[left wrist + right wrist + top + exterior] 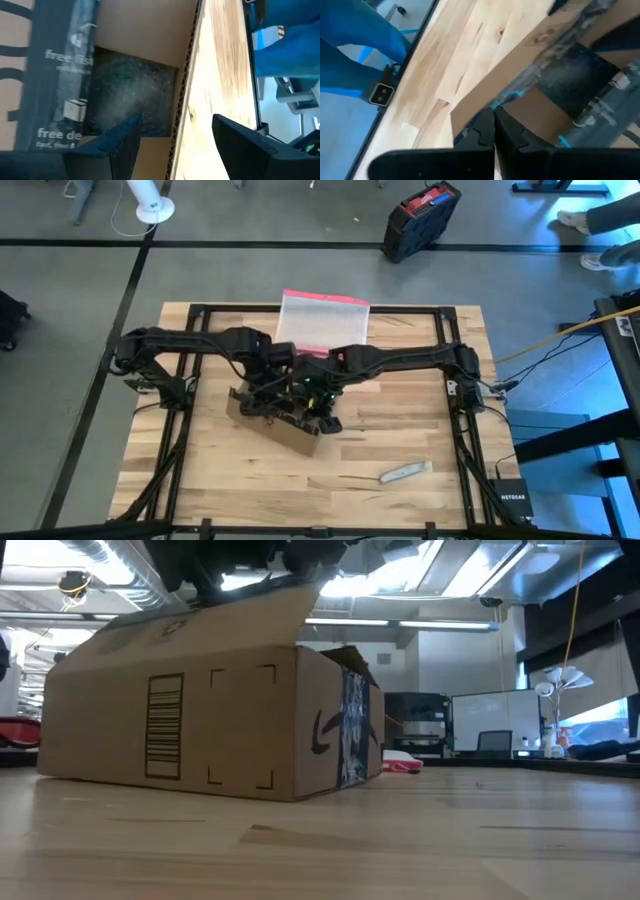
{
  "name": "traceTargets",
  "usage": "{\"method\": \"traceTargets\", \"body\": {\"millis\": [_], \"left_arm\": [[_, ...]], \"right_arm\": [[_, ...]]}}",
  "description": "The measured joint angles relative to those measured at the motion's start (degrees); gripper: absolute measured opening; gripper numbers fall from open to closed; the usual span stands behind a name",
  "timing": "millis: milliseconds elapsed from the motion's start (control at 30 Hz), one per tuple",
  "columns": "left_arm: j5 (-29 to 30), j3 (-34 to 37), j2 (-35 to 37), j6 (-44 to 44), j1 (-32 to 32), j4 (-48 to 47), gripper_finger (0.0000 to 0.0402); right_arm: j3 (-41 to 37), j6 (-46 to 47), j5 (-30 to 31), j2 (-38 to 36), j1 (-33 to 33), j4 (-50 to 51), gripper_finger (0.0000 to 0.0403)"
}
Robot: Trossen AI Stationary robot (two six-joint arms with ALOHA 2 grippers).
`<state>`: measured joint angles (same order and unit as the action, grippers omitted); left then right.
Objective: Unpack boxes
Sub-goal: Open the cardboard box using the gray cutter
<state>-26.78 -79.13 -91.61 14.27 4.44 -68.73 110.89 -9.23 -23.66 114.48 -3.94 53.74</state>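
Note:
A brown cardboard box [268, 418] with a black printed tape strip [70, 75] lies on the wooden table's middle. One top flap [200, 625] slants upward. Something dark [130, 95] shows inside the box. My right gripper [494, 125] is above the box, shut at the raised flap's edge. My left gripper [175, 145] hovers open over the box's opening. Its fingers stand on either side of a flap's corrugated edge [182, 110] and touch nothing that I can see. My right gripper pinches the box flap at its free edge [479, 111] between its two shut fingers. It comes slanting down from above. The flap is held raised [290, 600] while the box's bottom stays on the table. How far back the flap reaches between the fingers is hidden.
A clear pouch with a pink-red edge [322, 320] lies at the table's far middle. A small pale strip [405, 472] lies near the front right. A black and red case [420, 220] stands on the floor beyond. A person's legs [610, 220] show at the far right.

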Motion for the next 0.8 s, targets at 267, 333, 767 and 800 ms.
{"method": "traceTargets", "body": {"millis": [267,333,767,800], "left_arm": [[1.8,0.0,0.0,1.0,-2.4,-0.6,0.0168],[3.0,0.0,0.0,0.9,-2.7,-0.8,0.0109],[7.3,-0.1,0.6,-1.8,-6.5,-3.3,0.0003],[7.8,-0.2,0.7,-1.9,-7.0,-3.3,0.0002]], "right_arm": [[0.0,0.0,4.7,-1.8,-1.0,5.1,0.0004],[0.0,0.1,5.6,-1.8,-1.4,6.6,0.0010],[0.2,0.4,6.2,-2.9,-1.9,9.8,0.0124],[0.2,0.4,6.7,-3.2,-1.5,10.5,0.0129]]}}
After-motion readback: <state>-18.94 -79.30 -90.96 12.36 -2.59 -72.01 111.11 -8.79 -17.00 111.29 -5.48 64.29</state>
